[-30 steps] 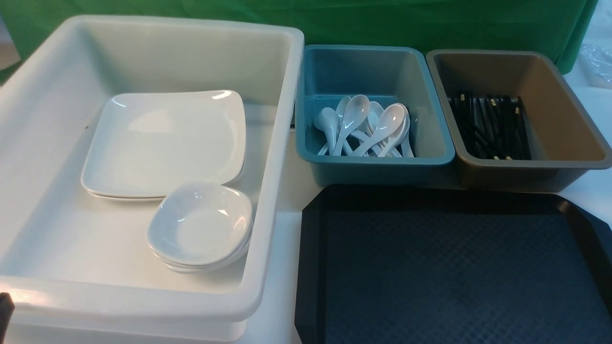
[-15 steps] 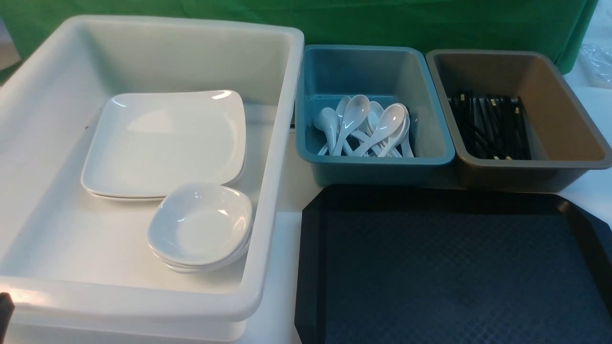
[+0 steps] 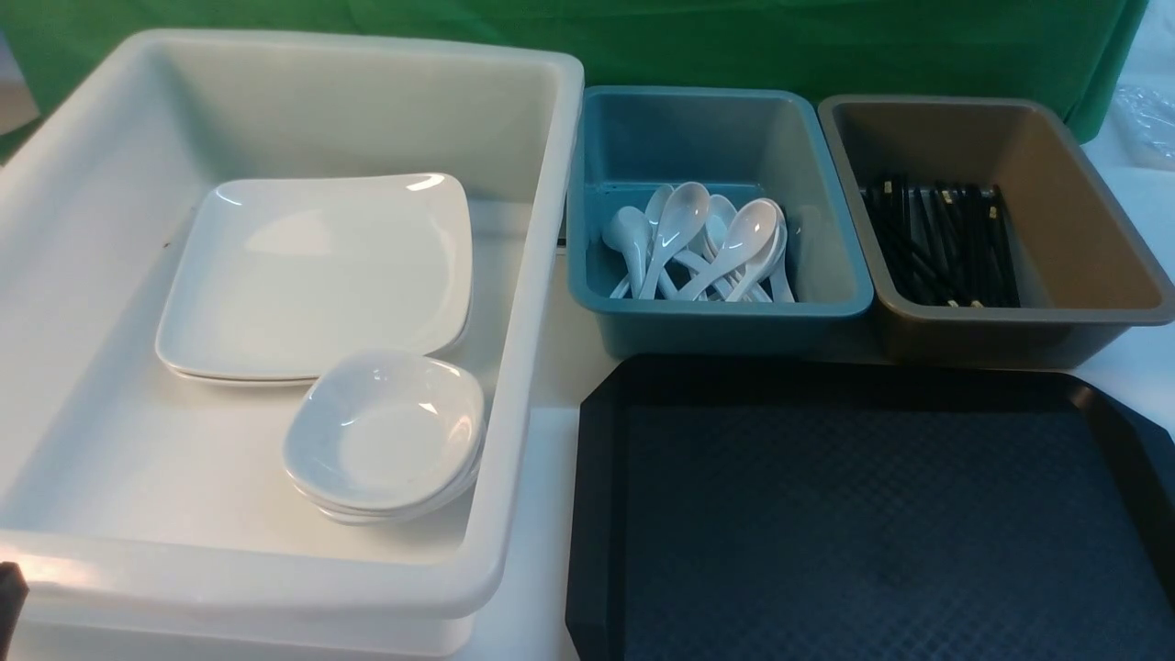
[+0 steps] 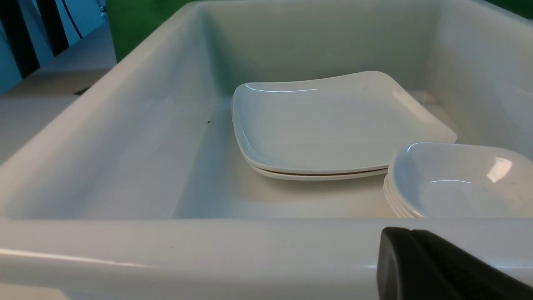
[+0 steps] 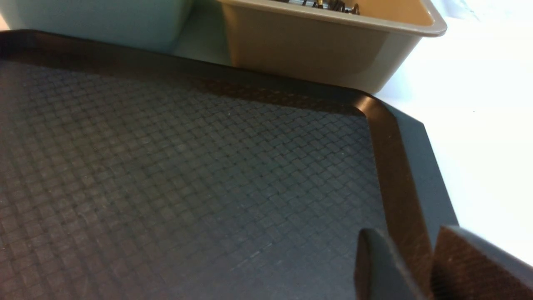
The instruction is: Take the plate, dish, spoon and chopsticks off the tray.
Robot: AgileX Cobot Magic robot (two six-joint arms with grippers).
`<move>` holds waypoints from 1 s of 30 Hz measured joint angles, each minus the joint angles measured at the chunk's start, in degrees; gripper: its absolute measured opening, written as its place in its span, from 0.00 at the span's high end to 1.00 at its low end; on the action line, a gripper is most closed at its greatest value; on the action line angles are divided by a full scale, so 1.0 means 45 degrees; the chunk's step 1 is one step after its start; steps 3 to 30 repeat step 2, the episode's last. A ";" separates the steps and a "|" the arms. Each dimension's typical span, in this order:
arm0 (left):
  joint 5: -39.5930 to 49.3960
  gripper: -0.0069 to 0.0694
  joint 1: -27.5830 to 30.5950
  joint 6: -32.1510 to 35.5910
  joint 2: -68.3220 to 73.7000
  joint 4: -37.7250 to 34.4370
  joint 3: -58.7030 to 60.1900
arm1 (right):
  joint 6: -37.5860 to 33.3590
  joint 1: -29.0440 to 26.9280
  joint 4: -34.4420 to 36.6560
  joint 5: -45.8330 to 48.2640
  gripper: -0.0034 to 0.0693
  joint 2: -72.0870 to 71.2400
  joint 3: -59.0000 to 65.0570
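Note:
The black tray [image 3: 863, 514] shows only its diamond-textured surface [image 5: 187, 175]. A white plate [image 3: 317, 271] lies on top of another in the white tub [image 3: 275, 588]. Beside it is a stack of small white dishes [image 3: 386, 431]. The left wrist view shows the same plate [image 4: 333, 121] and dishes [image 4: 458, 179]. White spoons [image 3: 707, 239] are heaped in the blue tub [image 3: 716, 310]. Black chopsticks [image 3: 941, 243] lie in the brown tub [image 3: 1010, 317]. My left gripper [image 4: 410, 231] is shut and empty, just outside the white tub's near rim. My right gripper [image 5: 410, 237] hovers open over the tray's right rim, holding nothing.
The three tubs stand in a row behind and to the left of the tray, on a white table [image 3: 542, 514]. A green cloth [image 3: 734, 37] hangs at the back. The white tub's tall near wall [image 4: 208, 254] rises directly in front of my left gripper.

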 joint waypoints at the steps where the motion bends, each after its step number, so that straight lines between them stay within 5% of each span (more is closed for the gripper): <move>1: 0.0000 0.90 0.0000 0.0000 0.0000 0.0000 0.0000 | 0.0000 0.0000 0.0000 0.0000 0.63 0.0000 0.0000; 30: 0.0000 0.90 0.0000 0.0000 0.0000 0.0000 0.0000 | 0.0000 0.0000 0.0000 0.0000 0.63 0.0000 0.0000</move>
